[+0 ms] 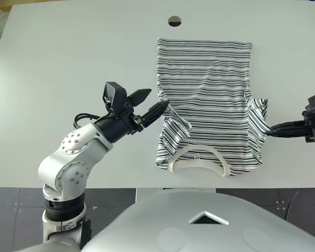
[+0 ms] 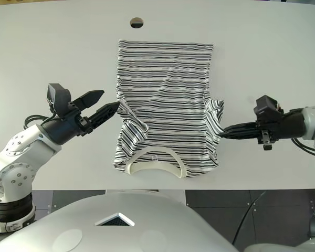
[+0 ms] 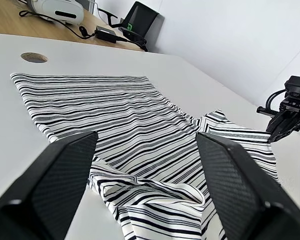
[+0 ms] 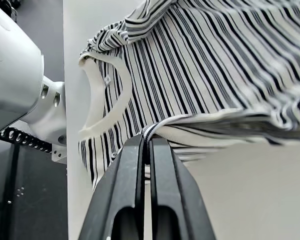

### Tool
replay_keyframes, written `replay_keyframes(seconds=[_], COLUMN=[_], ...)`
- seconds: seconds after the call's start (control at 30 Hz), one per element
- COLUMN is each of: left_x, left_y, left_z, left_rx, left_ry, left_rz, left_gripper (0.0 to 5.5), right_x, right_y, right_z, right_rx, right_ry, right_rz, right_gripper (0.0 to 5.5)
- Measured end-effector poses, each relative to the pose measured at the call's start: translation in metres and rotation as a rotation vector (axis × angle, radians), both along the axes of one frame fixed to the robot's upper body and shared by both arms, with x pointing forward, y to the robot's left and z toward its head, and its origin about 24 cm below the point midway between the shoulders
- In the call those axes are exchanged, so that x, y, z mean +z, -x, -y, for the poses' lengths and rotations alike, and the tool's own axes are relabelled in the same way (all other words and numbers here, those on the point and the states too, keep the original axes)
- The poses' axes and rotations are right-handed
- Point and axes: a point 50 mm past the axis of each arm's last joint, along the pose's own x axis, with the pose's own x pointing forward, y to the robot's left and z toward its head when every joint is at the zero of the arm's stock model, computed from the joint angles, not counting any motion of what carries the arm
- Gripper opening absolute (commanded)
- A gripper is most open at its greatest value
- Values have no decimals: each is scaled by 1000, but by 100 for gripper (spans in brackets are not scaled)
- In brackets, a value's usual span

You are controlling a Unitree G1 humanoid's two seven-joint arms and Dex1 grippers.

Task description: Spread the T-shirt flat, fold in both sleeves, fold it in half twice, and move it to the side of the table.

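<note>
White table (image 1: 68, 63), round cable hole (image 1: 174, 21), striped T-shirt (image 1: 210, 89) on it, dark floor tiles (image 1: 10, 202)

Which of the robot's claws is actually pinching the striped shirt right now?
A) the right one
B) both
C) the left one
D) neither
A: the right gripper is shut on the sleeve edge of the T-shirt, while the left gripper stands open beside the cloth.

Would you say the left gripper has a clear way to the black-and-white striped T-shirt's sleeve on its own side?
Probably yes: the left gripper hovers open right beside that sleeve, nothing between them.
</note>
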Motion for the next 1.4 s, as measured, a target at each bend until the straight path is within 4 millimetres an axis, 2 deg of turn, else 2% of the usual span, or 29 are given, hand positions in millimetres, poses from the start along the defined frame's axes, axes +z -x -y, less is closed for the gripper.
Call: replay_keyframes(seconds=[0.37, 0.53, 0.8, 0.9, 0.93, 1.07, 1.13, 1.17, 1.23, 1.3, 1.4], left_x=[-3, -4, -4, -5, -6, -18, -25, -28, -35, -44, -46], left_y=[1, 3, 4, 5, 6, 10, 16, 19, 26, 42, 64], left_z=[0, -1, -3, -5, -8, -33, -42, -45, -50, -53, -51], left_rx=[3, 3, 4, -8, -4, -7, -70, -121, -277, -561, -944], left_ry=[7, 12, 19, 7, -41, -435, -608, -702, -877, -1038, -1045], left_rz=[-14, -24, -27, -31, 8, 279, 387, 444, 573, 747, 988], left_gripper=[365, 365, 365, 365, 365, 365, 365, 383, 413, 449, 497], right_x=[-37, -51, -41, -36, -33, -24, -26, -29, -36, -45, -51], right_y=[-7, -7, -6, 1, 4, 14, 20, 25, 37, 53, 79], right_z=[-51, -64, -66, -59, -53, -29, -19, -14, -4, 9, 26], right_rx=[28, 10, 22, 20, 26, 25, 10, 8, 20, 75, 232], right_ry=[-41, -58, -112, -122, -128, -143, -132, -122, -98, -46, 65], right_rz=[-13, -34, -13, -14, 9, 204, 254, 267, 292, 338, 384], right_gripper=[12, 98, 98, 98, 98, 98, 98, 102, 138, 177, 237])
